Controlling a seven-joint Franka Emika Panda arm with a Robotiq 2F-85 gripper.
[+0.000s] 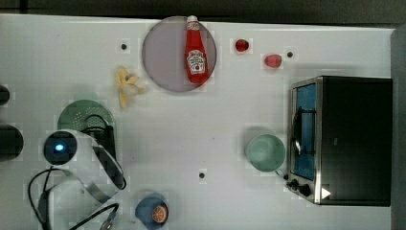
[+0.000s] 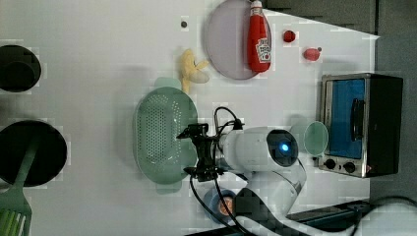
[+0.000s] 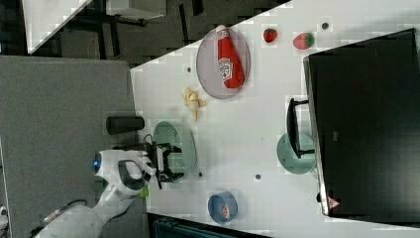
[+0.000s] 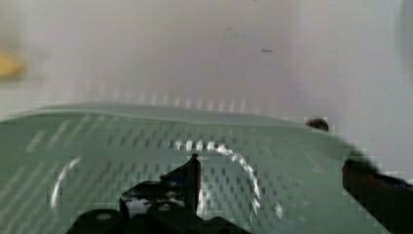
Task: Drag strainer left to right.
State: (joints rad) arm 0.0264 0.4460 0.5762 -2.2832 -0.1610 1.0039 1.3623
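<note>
A: We start with the white bench [image 1: 206, 134], then the toaster oven [image 1: 352, 139] at the top view's right. Where is our strainer?

B: The strainer [image 2: 162, 135] sits at the top view's left, below the banana [image 1: 127, 86]. We judge it light, stiff plastic, smooth enough to slide easily and to skid if nudged hard.

A: And our hand?

B: The hand [image 2: 200, 151] hovers at the strainer's edge nearest the left view's right, jaws spread wide, holding nothing.

A: Where do we grip?

B: We'd pinch the wide rim, one finger inside the perforated wall, one outside; it looks thin yet firm.
</note>
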